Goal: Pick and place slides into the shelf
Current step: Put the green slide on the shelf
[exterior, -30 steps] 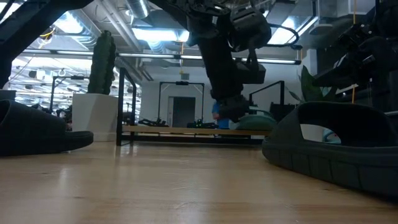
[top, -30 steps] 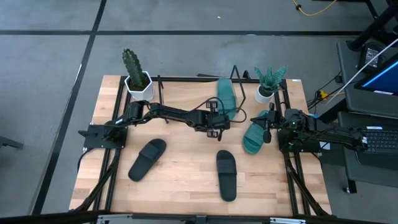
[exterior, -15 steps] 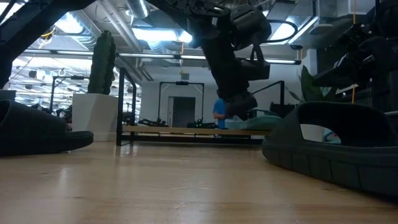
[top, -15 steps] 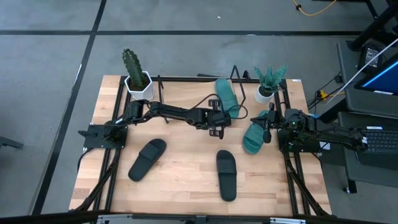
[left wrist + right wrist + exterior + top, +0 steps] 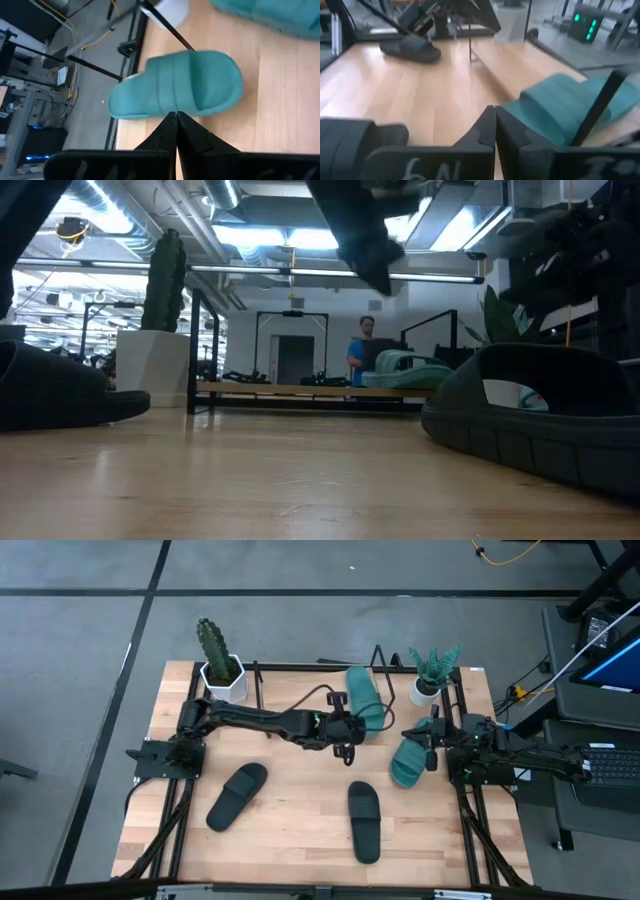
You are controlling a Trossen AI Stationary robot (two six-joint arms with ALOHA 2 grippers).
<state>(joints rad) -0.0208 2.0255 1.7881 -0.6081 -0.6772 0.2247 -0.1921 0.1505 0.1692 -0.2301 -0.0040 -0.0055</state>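
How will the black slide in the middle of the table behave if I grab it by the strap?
The black slide lies flat, sole down, apart from the others, so it should not roll. Its thick moulded strap looks rubbery: likely some flex and decent grip. Held by the strap alone, the long sole will probably tip toe or heel down.

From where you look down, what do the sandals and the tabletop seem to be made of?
The teal sandals and black sandals look like moulded rubber or foam: matt, one-piece, with soft rounded edges. The tabletop looks like light wood, possibly laminate, given its pale plank-like grain.
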